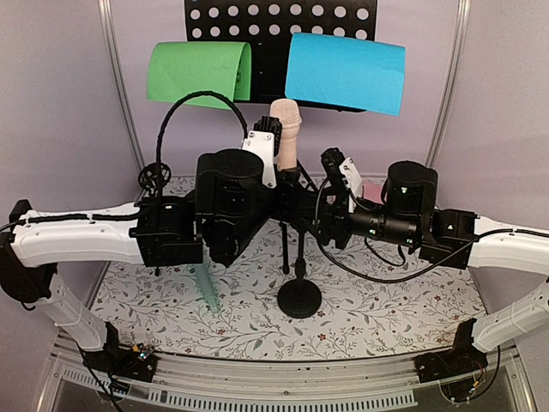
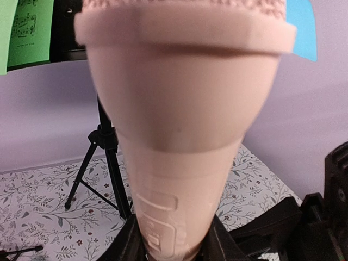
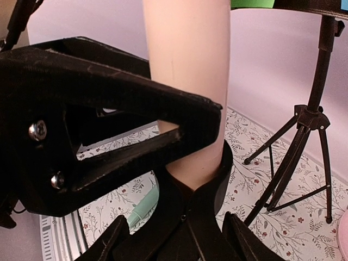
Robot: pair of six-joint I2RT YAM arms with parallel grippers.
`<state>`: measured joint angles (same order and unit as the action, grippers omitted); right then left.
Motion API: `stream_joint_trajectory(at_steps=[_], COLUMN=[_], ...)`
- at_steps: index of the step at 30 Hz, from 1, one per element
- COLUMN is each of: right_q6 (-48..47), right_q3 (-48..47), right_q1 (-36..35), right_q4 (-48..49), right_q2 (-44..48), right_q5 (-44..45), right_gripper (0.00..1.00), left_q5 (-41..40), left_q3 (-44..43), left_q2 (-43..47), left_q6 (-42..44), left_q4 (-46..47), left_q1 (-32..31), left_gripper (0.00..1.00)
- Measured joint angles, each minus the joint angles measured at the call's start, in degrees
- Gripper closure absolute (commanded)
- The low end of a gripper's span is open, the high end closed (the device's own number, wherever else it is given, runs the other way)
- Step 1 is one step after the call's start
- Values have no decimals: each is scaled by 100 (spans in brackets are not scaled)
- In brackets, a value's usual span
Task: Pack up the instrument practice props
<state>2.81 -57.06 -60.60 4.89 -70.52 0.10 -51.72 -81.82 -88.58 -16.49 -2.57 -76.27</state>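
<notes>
- Gripped the pink toy microphone point(image 2: 185, 136) low on its handle with the left gripper point(image 2: 174, 253), jaws clenched on it. Held it upright, judged so as to draw it straight out of its seat.
- Straddled the black mic support point(image 1: 299, 299) with the right gripper point(image 3: 174, 242), one finger on either side just below the clip, probably to steady the stand during the pull. Could not tell from the views: pressed on it or just apart.
- Located the pink toy microphone near the middle of the table point(image 1: 386, 300), seated by its foot in the support's clip, head up in front of the music rack point(image 1: 279, 21).
- Noted the mint toy microphone point(image 1: 207, 290) lying flat at the near left, untouched by either gripper.
- Counted two microphones, one pink and one mint.
- Counted two sheets on the far rack, the green sheet point(image 1: 197, 73) left and the blue sheet point(image 1: 343, 73) right.
- Counted one rack on tripod legs point(image 2: 106, 157), one support seen for certain, and one pink plate point(image 1: 372, 190) partly hidden behind the right arm.
</notes>
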Motion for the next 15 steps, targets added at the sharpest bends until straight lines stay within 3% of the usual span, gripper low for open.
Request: stream_joint_trajectory(at_steps=[13, 15], right_q6=[114, 122], right_q3=[229, 249], right_q1=[-52, -52], right_q4=[2, 15], right_q2=[232, 240], right_q5=[94, 90], right_gripper=[80, 89], left_q5=[-138, -131], left_q3=[-87, -85], left_q2=[-72, -72], left_q6=[177, 195], left_q4=[2, 7], left_q1=[-155, -160], left_gripper=[100, 100])
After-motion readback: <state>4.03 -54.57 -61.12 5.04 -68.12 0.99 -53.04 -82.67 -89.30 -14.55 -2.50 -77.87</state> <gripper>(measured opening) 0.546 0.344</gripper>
